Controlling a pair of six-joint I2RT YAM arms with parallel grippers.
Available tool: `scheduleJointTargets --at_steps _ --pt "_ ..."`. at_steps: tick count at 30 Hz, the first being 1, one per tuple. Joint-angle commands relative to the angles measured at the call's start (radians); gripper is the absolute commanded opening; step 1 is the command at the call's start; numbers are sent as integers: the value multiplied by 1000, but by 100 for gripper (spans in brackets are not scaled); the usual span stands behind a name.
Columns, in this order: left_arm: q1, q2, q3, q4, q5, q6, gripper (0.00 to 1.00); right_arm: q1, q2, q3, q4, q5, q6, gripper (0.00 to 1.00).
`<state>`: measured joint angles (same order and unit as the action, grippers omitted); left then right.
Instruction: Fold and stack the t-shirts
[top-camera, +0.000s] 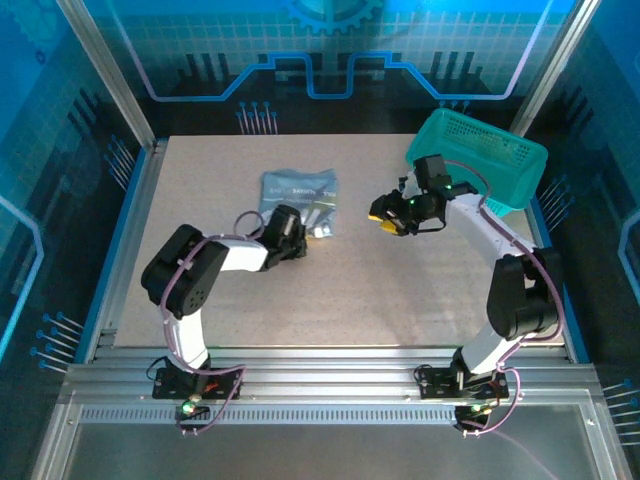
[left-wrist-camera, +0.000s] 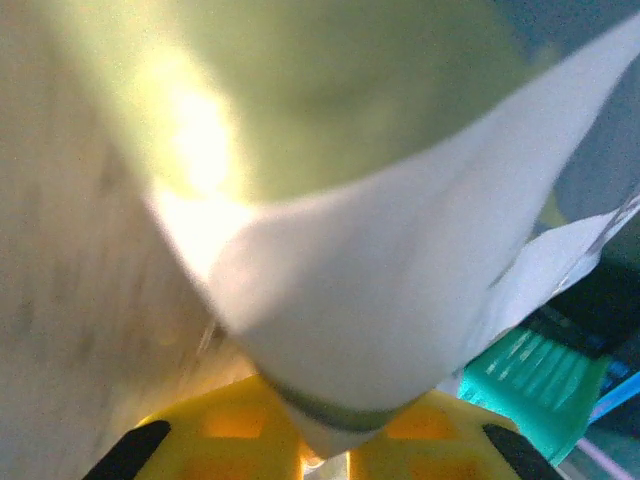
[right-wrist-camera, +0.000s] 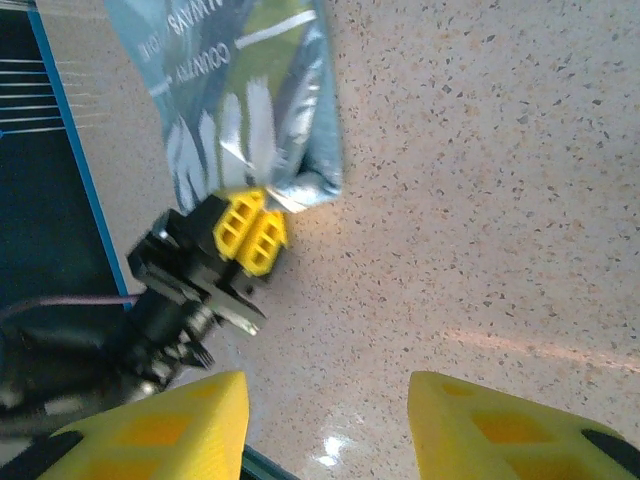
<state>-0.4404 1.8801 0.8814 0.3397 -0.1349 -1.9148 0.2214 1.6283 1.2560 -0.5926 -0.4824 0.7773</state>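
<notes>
Left gripper (right-wrist-camera: 256, 222): I read its yellow fingers (left-wrist-camera: 430, 445) as pressed together on a corner of the plastic bag (top-camera: 298, 188). In its wrist view the pale plastic rises directly ahead of the fingers. Right gripper (right-wrist-camera: 328, 400): the fingers are part open with nothing between them, above the bare speckled table (right-wrist-camera: 480, 150). The bag lies well ahead of it and off to one side, with the left gripper in between. A teal basket (top-camera: 478, 150) stands just behind the right wrist.
</notes>
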Motion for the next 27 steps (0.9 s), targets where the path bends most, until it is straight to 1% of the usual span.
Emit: scheduleJointTargets --at_steps 1,5,7,10,16,18,20,23,27 --pt "138 -28 -29 -17 3 99 14 -10 -43 -13 -20 -10 -12 47" --pt "293 0 -12 2 92 193 11 -9 -60 -23 -19 -6 -7 47" --pt "362 36 -5 43 131 207 10 -10 -67 -31 -17 -4 -4 47" --pt "447 72 9 80 149 218 10 -10 -71 -42 -16 1 2 47" --pt "573 156 94 94 190 263 9 -8 -76 -52 -12 13 12 47" --pt "611 209 159 97 246 298 9 -5 -76 -52 -12 15 14 47" --pt "638 265 235 86 297 325 9 -3 -72 -49 -11 13 16 47" --pt "648 315 326 66 346 341 9 3 -62 -44 -12 16 14 47" --pt "612 294 308 138 327 263 11 13 -44 -38 -3 16 19 47"
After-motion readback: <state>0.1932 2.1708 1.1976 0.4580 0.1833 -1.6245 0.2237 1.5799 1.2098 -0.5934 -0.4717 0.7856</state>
